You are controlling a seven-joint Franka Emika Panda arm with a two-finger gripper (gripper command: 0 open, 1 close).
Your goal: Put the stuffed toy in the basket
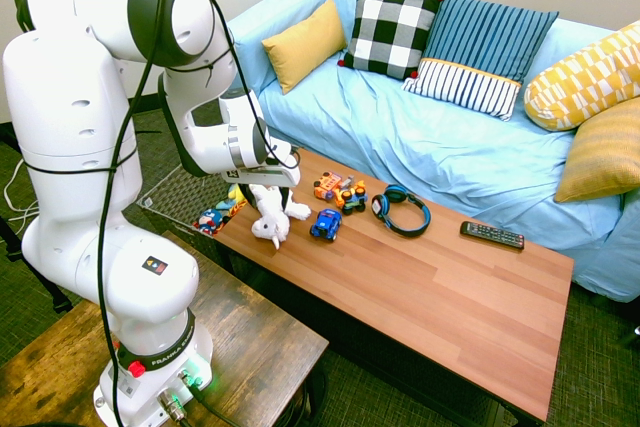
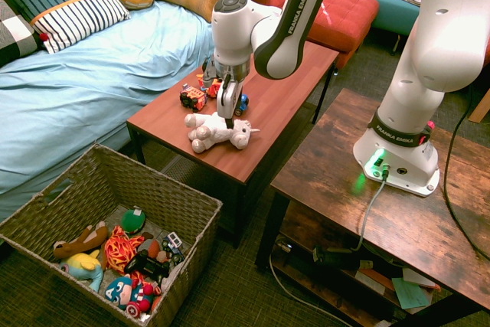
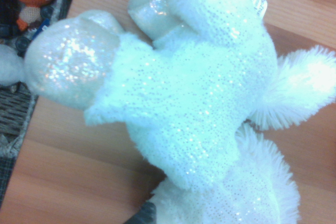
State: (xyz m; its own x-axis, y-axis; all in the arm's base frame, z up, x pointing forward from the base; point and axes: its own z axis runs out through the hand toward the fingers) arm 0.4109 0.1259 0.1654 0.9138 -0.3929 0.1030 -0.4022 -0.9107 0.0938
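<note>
Stuffed toy point(image 2: 213, 133), one: lying on its side on the wooden surface point(image 2: 268, 93), upper middle of the second exterior frame, near the end towards the basket point(image 2: 203, 223), lower left. Handling, by judgement: light, soft, limp, compressible, not fragile; best hold, around the thick middle of the body. Appearance: white sparkly fur, glossy pale feet, fluffy mane and tail. Gripper point(image 2: 229, 120): at the toy, set wide, not clamped.
</note>
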